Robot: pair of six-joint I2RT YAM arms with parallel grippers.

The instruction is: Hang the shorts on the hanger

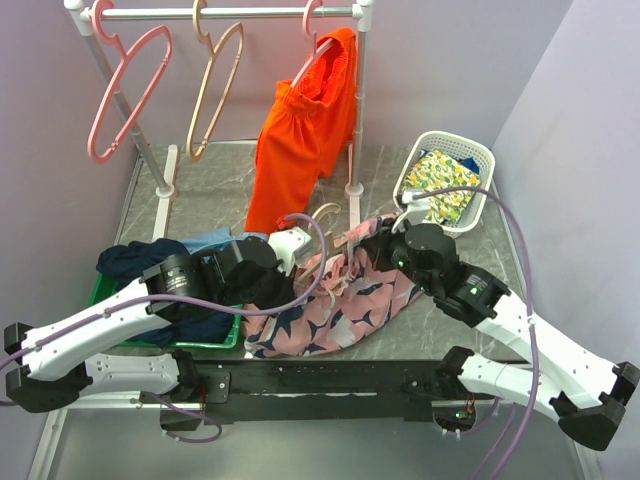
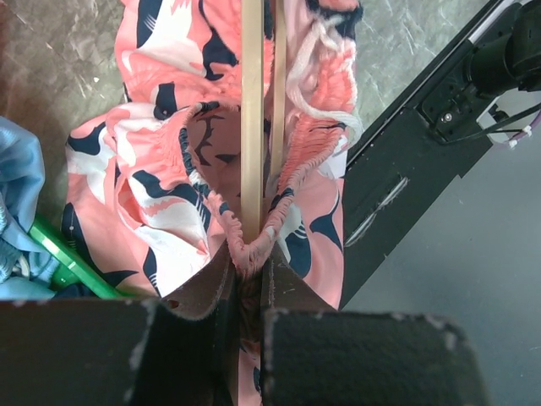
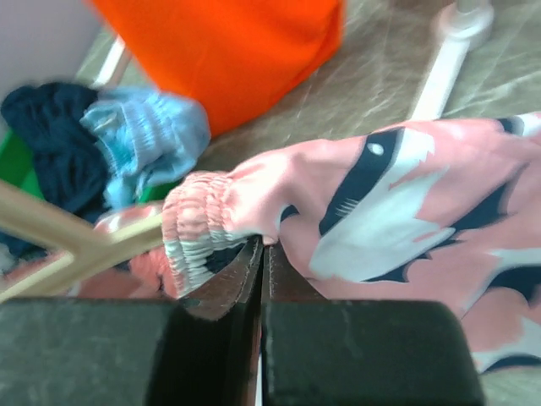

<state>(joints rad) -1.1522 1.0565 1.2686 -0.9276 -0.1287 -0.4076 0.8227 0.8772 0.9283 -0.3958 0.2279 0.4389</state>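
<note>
Gripping shorts (image 2: 169,211) waistband: left claw (image 2: 249,283) clamped just below hanger (image 2: 252,127) corner, right claw (image 3: 260,258) clamped on gathered edge.

Pink navy/white-print shorts (image 1: 335,312) lie crumpled, tan hanger (image 2: 252,127) end inside gathered waistband.

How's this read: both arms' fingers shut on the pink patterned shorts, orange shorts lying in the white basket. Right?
Wrong on the orange shorts: they hang on a pink hanger from the rail, not in the white basket, which holds floral cloth. The top external view shows it. Both left fingers and right fingers are shut on the pink patterned shorts.
</note>
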